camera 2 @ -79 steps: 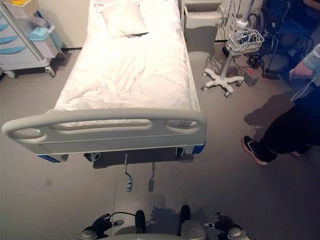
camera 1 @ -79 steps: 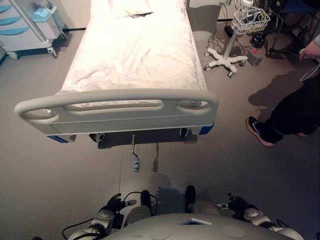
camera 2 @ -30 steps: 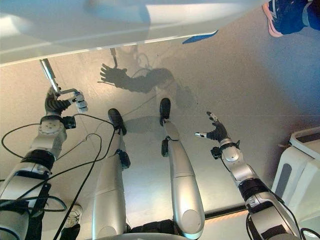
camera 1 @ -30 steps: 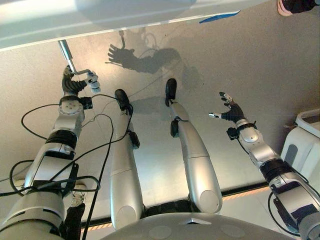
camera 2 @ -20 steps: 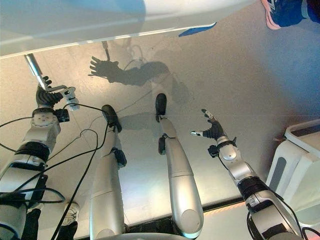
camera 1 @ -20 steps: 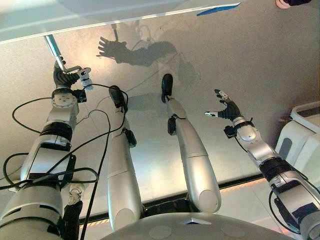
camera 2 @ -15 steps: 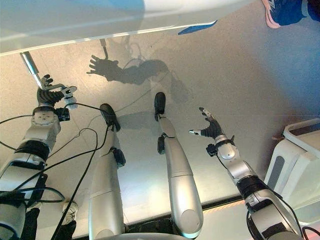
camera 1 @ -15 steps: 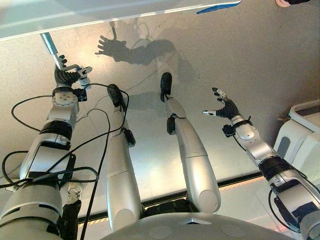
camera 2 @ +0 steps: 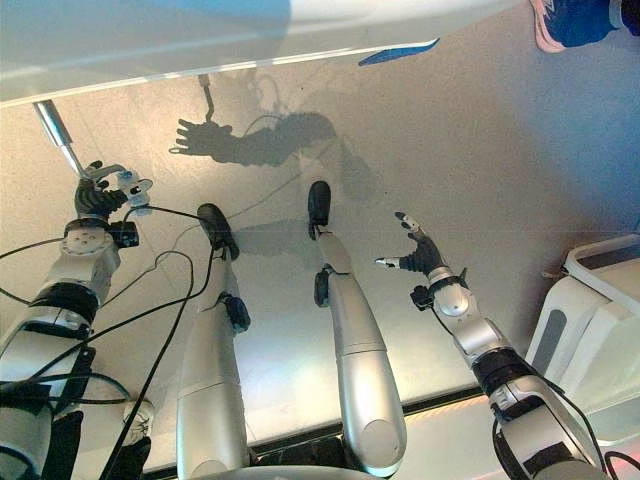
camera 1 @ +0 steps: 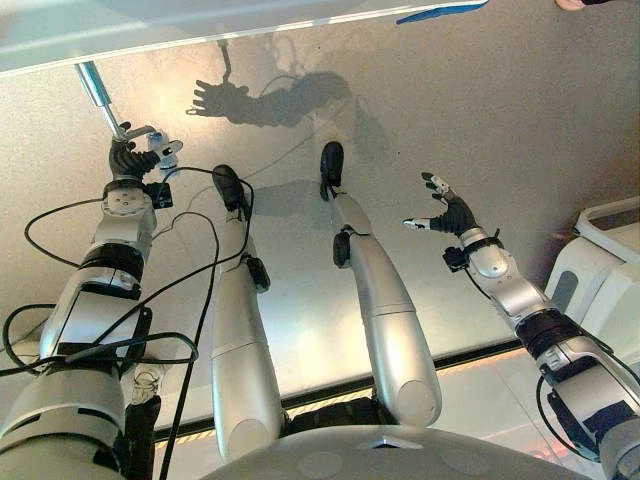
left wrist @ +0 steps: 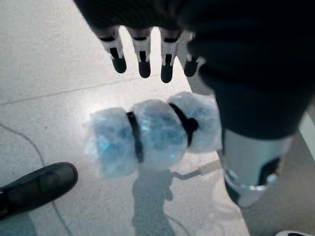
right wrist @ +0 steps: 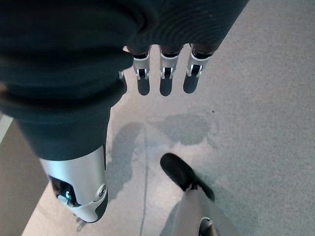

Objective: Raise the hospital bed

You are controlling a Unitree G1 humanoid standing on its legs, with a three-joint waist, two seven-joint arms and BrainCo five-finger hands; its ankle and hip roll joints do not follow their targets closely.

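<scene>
Left hand (camera 1: 132, 158) at the crank handle (left wrist: 152, 135) under the hospital bed (camera 1: 200, 25) foot end, fingers (left wrist: 143, 61) straight, not wrapped round the handle. Right hand (camera 2: 420, 255) over bare floor (camera 2: 500, 170), fingers spread, holding nothing.

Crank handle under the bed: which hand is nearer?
Left. The left hand is right at the crank handle, fingers open just short of it. The right hand hangs open over bare floor, well away.

Head stereo pair looking steeply down at the floor (camera 1: 480, 120), wrist cameras close above that floor
</scene>
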